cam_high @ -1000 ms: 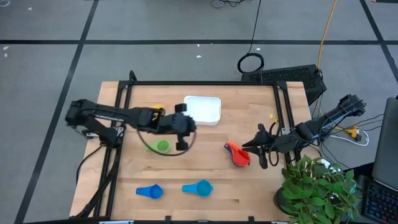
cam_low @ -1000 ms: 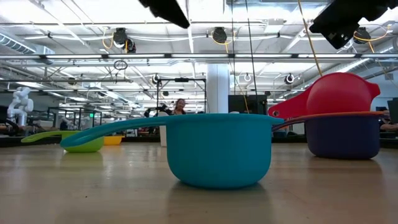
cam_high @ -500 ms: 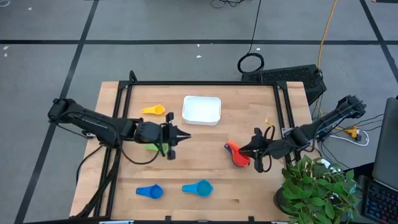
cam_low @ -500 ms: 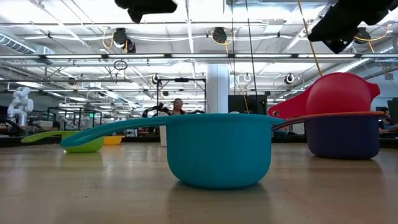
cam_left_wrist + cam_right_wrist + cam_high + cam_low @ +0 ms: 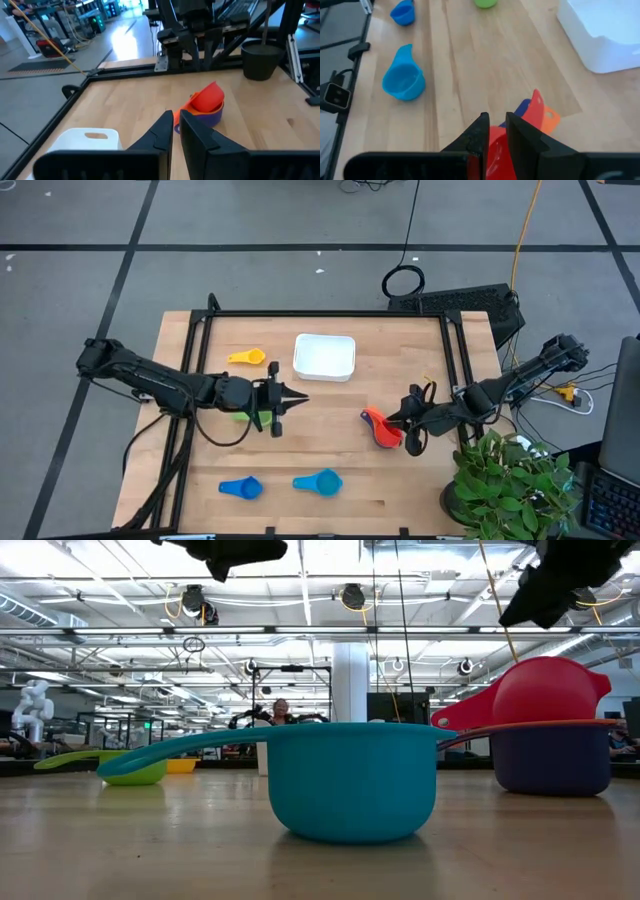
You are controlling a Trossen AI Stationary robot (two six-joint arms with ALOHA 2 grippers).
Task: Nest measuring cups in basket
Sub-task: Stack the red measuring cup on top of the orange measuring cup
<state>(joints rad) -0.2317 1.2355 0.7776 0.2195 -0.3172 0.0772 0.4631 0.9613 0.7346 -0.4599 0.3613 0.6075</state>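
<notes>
A red cup (image 5: 377, 420) sits stacked on an orange and a navy cup (image 5: 551, 760), mid-right on the table. The white basket (image 5: 325, 356) stands toward the far edge, with a yellow cup (image 5: 247, 358) to its left. A green cup (image 5: 243, 417) is partly hidden under my left arm. Blue (image 5: 240, 487) and light blue (image 5: 318, 481) cups lie near the near edge. My left gripper (image 5: 288, 398) hovers shut, level, pointing toward the stack (image 5: 207, 100). My right gripper (image 5: 405, 423) hovers shut just above the stack's right side (image 5: 495, 145).
A black frame rail (image 5: 330, 314) runs round the table's far and side edges. A potted plant (image 5: 510, 480) stands at the near right corner. Bare wood lies between the basket and the two blue cups. A person (image 5: 280, 712) shows far off in the room.
My left gripper has turned almost in place and now points level to the right, over the green cup. My right gripper has edged left toward the red stack and tipped downward. No cup has moved.
</notes>
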